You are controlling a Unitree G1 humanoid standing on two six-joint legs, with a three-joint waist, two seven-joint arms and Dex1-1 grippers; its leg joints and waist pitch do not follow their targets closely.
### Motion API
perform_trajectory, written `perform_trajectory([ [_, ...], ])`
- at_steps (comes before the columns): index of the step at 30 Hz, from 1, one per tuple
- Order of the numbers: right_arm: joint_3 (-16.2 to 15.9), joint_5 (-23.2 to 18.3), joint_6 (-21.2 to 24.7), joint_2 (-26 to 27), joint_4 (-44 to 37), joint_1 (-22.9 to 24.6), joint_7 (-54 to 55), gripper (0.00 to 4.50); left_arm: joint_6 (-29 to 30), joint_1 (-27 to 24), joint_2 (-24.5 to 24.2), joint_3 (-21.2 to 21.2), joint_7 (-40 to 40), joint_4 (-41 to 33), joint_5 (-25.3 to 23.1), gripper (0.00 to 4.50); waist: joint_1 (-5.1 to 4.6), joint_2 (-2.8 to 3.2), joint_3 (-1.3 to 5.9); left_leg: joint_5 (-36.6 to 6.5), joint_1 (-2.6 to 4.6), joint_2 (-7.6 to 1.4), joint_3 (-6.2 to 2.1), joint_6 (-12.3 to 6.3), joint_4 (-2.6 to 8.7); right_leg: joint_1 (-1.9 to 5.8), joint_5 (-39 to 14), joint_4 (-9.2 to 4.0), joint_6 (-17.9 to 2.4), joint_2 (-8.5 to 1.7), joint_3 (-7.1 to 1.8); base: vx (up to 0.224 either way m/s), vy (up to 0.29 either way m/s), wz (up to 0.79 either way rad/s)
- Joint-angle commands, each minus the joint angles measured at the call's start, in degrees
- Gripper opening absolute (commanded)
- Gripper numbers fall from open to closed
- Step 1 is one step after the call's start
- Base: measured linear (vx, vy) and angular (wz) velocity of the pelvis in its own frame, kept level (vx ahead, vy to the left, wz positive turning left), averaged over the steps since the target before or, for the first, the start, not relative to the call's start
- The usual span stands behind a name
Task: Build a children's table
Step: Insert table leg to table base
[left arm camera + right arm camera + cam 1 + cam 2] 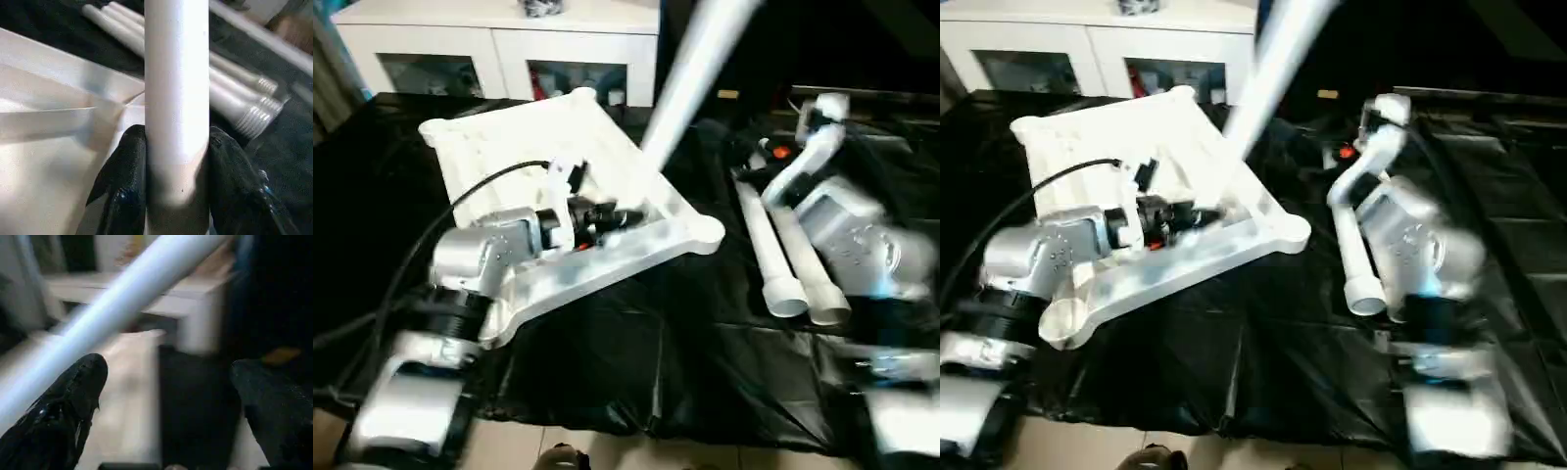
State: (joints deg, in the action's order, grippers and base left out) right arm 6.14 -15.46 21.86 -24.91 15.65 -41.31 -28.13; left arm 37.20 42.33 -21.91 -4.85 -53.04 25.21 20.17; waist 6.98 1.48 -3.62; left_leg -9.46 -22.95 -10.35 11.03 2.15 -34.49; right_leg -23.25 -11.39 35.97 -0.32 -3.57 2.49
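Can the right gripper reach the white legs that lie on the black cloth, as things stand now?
Probably yes. The right gripper is open and holds nothing, and the spare legs lie bare on the black cloth beside the right arm, nothing covering them.

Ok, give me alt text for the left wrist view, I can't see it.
Two black fingers clamp a white table leg that runs straight up between them. Behind lie the white tabletop and more legs with threaded ends on black sheeting.
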Motion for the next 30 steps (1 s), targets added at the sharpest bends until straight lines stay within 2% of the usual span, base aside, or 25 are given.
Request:
perform_trajectory([
  [1, -6.83, 9.65, -9.09, -3.15, 1.24, -1.46, -1.32, 4.50, -1.75, 2.19, -0.75, -1.52, -2.12, 0.12, -1.55, 1.41, 0.04, -0.52, 4.65, -6.25, 1.58, -2.14, -1.16, 2.01, 3.36, 2.99, -5.53, -3.69, -9.81, -4.47, -2.33, 0.000, 0.000, 0.00],
  [3, -13.00, 18.84, -18.12, -7.77, 2.55, -2.21, -1.22, 4.50, -2.47, 2.61, -1.79, -2.22, -3.24, 0.50, -2.42, 1.41, -0.20, -0.76, 4.51, -6.79, 1.49, -2.08, -1.12, 1.57, 3.21, 3.12, -6.14, -3.73, -10.58, -4.47, -2.31, 0.000, 0.000, 0.00],
  [5, -13.98, 20.48, -20.11, -8.53, 2.84, -2.42, -1.11, 4.50, -2.53, 2.68, -1.99, -2.37, -3.55, 0.53, -2.53, 1.41, -0.42, -0.84, 4.48, -6.95, 1.41, -2.03, -1.09, 0.44, 3.11, 3.26, -6.08, -3.72, -11.14, -4.47, -2.43, 0.000, 0.000, 0.00],
  [8, -17.45, 26.15, -28.27, -11.08, 5.64, -4.49, 0.80, 4.50, -3.70, 3.02, -3.23, -3.98, -5.40, 1.36, -3.57, 1.40, -0.67, -1.05, 4.56, -6.38, 1.44, -2.05, -1.03, -1.21, 2.98, 3.21, -4.66, -3.62, -12.25, -4.19, -2.37, 0.000, 0.000, 0.00],
  [10, -19.11, 29.66, -31.15, -11.74, 7.81, -5.75, 2.12, 4.50, -4.15, 3.02, -3.46, -4.36, -6.33, 1.60, -4.12, 1.40, -0.85, -1.01, 4.53, -6.45, 1.49, -2.00, -0.99, -1.65, 2.88, 3.10, -4.62, -3.58, -12.87, -4.09, -2.33, 0.000, 0.000, 0.00],
  [11, -19.36, 30.07, -31.40, -11.84, 7.99, -5.85, 2.28, 4.50, -4.16, 3.02, -3.48, -4.38, -6.38, 1.59, -4.15, 1.40, -0.87, -0.98, 4.46, -6.54, 1.49, -2.03, -0.97, -1.80, 2.90, 3.18, -4.88, -3.68, -13.03, -4.11, -2.38, 0.000, 0.000, 0.00],
  [12, -22.16, 34.50, -34.70, -12.92, 10.68, -7.00, 4.21, 4.50, -4.38, 3.02, -3.64, -4.67, -7.05, 1.63, -4.47, 1.40, -0.81, -0.97, 4.60, -6.07, 1.50, -2.15, -1.09, -1.84, 2.84, 3.20, -4.25, -3.40, -13.34, -4.14, -2.33, 0.000, 0.000, 0.00],
  [13, -22.91, 35.78, -36.07, -13.16, 11.90, -7.41, 4.84, 4.50, -4.52, 3.05, -3.70, -4.78, -7.28, 1.69, -4.63, 1.40, -0.98, -0.97, 4.50, -6.11, 1.51, -2.02, -0.94, -1.99, 2.79, 3.08, -3.69, -3.47, -13.77, -3.97, -2.31, 0.000, 0.000, 0.00],
  [15, -22.91, 35.78, -36.07, -13.16, 11.90, -7.41, 4.84, 4.50, -4.52, 3.05, -3.70, -4.78, -7.28, 1.69, -4.63, 1.40, -0.91, -0.97, 4.52, -6.46, 1.51, -2.03, -0.95, -2.23, 2.74, 3.22, -3.44, -3.42, -13.85, -4.07, -2.40, 0.000, 0.000, 0.00],
  [16, -23.45, 37.61, -37.47, -13.13, 13.41, -8.11, 7.10, 4.50, -4.60, 3.04, -3.80, -4.98, -7.61, 1.70, -4.72, 1.40, -0.89, -1.23, 4.56, -6.21, 1.50, -2.09, -0.95, -2.65, 2.75, 3.31, -2.71, -3.35, -13.92, -4.05, -2.43, 0.000, 0.000, 0.00],
  [17, -24.85, 41.19, -39.39, -13.40, 16.12, -9.40, 10.63, 4.50, -4.78, 3.04, -3.96, -5.41, -8.39, 1.70, -4.82, 1.40, -0.92, -1.09, 4.63, -5.42, 1.55, -2.06, -0.98, -2.46, 2.68, 3.07, -2.34, -3.18, -14.37, -3.91, -2.27, 0.000, 0.000, 0.00],
  [18, -24.97, 41.41, -39.58, -13.43, 16.38, -9.50, 10.74, 4.50, -4.79, 3.03, -3.97, -5.43, -8.46, 1.69, -4.83, 1.40, -1.00, -1.13, 4.53, -5.83, 1.53, -1.95, -0.90, -2.51, 2.68, 3.11, -2.58, -3.30, -14.41, -3.86, -2.31, 0.000, 0.000, 0.00],
  [20, -27.26, 45.37, -42.73, -13.99, 21.17, -11.47, 13.01, 4.50, -4.87, 2.86, -4.23, -6.18, -10.00, 1.06, -5.22, 1.40, -0.98, -0.96, 4.53, -6.72, 1.64, -2.02, -0.95, -2.24, 2.64, 3.11, -3.38, -3.31, -14.49, -3.95, -2.33, 0.000, 0.000, 0.00],
  [22, -28.40, 47.09, -43.88, -14.07, 23.73, -12.63, 14.34, 4.50, -4.97, 2.67, -4.62, -6.91, -10.97, 0.39, -5.63, 1.40, -1.10, -1.03, 4.44, -7.47, 1.60, -2.03, -0.93, -2.06, 2.63, 3.12, -4.08, -3.39, -14.23, -3.96, -2.38, 0.000, 0.000, 0.00],
  [23, -29.14, 48.41, -44.60, -14.17, 25.16, -13.34, 15.58, 4.50, -5.05, 2.54, -4.90, -7.38, -11.69, 0.01, -5.77, 1.40, -1.10, -0.79, 4.48, -7.50, 1.68, -2.07, -1.03, -1.91, 2.67, 3.09, -3.98, -3.31, -14.12, -3.94, -2.37, 0.000, 0.000, 0.00],
  [30, -32.02, 52.90, -47.79, -13.91, 32.98, -16.74, 19.20, 4.50, -5.80, 2.21, -6.55, -9.19, -15.05, -1.24, -6.55, 1.40, -1.85, -1.04, 4.47, -7.41, 1.38, -1.87, -0.97, -2.40, 2.52, 3.35, -2.09, -3.08, -14.53, -3.77, -2.30, 0.000, 0.000, 0.00],
])
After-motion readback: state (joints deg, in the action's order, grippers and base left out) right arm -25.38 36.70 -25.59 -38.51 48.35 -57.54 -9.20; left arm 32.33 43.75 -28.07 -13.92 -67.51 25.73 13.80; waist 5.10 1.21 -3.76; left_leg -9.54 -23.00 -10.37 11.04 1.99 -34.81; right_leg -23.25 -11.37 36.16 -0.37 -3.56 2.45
